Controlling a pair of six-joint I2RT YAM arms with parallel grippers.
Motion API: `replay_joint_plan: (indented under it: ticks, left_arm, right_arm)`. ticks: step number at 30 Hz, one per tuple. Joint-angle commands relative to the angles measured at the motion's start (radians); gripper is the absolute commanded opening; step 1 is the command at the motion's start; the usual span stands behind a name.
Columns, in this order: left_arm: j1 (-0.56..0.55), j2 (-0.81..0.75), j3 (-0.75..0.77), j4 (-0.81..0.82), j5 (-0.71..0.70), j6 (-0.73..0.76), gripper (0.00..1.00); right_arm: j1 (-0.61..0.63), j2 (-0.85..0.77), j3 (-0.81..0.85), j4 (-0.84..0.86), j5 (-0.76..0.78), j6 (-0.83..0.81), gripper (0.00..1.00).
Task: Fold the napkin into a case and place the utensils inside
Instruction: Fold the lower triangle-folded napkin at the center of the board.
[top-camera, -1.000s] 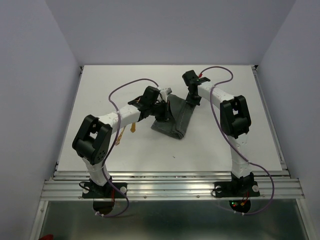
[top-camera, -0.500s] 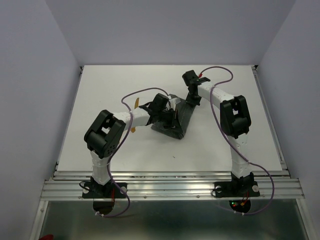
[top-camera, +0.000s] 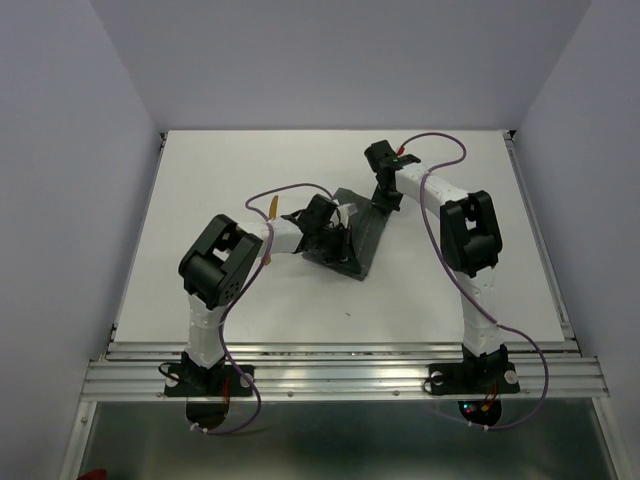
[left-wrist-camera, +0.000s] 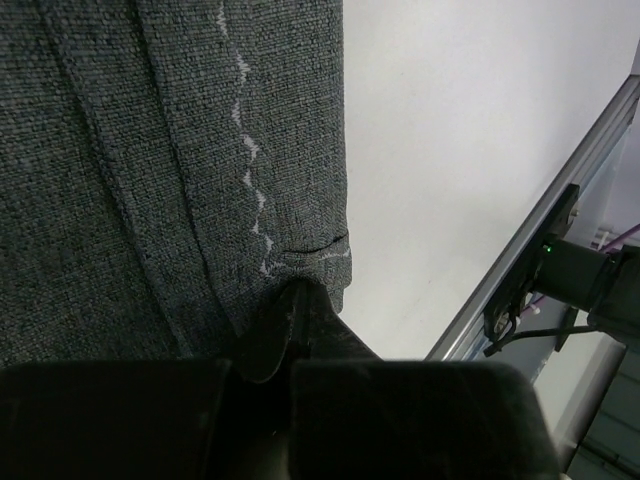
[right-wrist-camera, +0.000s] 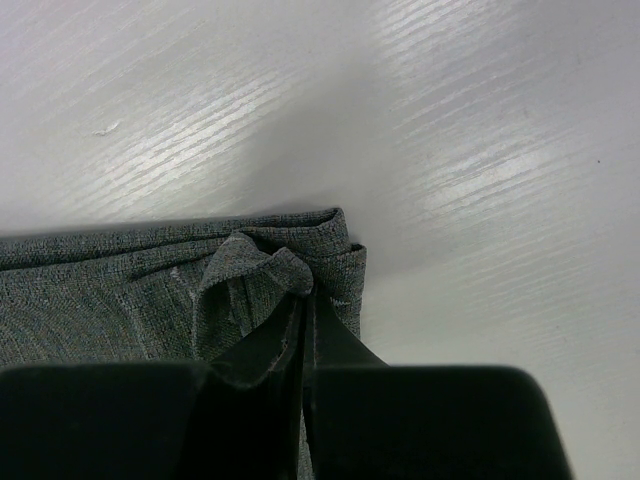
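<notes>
The napkin (left-wrist-camera: 150, 150) looked limp and light. My left hand (left-wrist-camera: 292, 312) pinched its stitched hem and my right hand (right-wrist-camera: 305, 305) its bunched far corner; I judged edges held best.

Left tool (left-wrist-camera: 297, 300) and right tool (right-wrist-camera: 306, 295) are both pinched closed, held low.

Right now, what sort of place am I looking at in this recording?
Probably a lab robot test cell, not a home: a white table boxed in by plain pale walls, with an aluminium rail along its near edge carrying the arm bases.
</notes>
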Motion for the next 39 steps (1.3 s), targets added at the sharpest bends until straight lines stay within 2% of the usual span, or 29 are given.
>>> replay_joint_plan:
  ticks: [1, 9, 14, 18, 22, 24, 26, 31, 39]
  left_arm:
    - [0.007, 0.012, -0.011, 0.005, -0.013, 0.025, 0.0]
    - [0.01, 0.01, -0.002, -0.047, -0.083, 0.034, 0.0]
    - [0.018, -0.095, 0.061, -0.125, -0.111, 0.048, 0.0]
    - [0.076, -0.158, 0.113, -0.162, -0.123, 0.053, 0.0]
    - [0.147, -0.137, 0.15, -0.188, -0.157, 0.06, 0.0]
    - [0.167, -0.102, 0.161, -0.214, -0.241, 0.06, 0.0]
    - [0.173, -0.054, 0.165, -0.225, -0.266, 0.062, 0.0]
    - [0.172, 0.002, 0.089, -0.179, -0.276, 0.028, 0.0]
    - [0.127, -0.028, -0.04, -0.145, -0.272, 0.011, 0.0]
  right_arm:
    - [0.0, 0.031, -0.043, -0.046, 0.032, -0.01, 0.01]
    - [0.0, 0.039, -0.068, -0.04, 0.04, -0.013, 0.01]
    - [0.0, 0.027, -0.087, -0.021, 0.04, -0.033, 0.01]
    - [0.0, 0.021, -0.089, -0.021, 0.043, -0.042, 0.01]
    - [0.0, 0.021, -0.084, -0.021, 0.04, -0.042, 0.01]
    - [0.0, 0.021, -0.08, -0.021, 0.034, -0.041, 0.01]
    - [0.0, 0.019, -0.075, -0.023, 0.029, -0.041, 0.01]
    - [0.0, 0.005, -0.066, -0.024, 0.028, -0.049, 0.01]
    - [0.0, -0.009, -0.065, -0.018, 0.017, -0.067, 0.01]
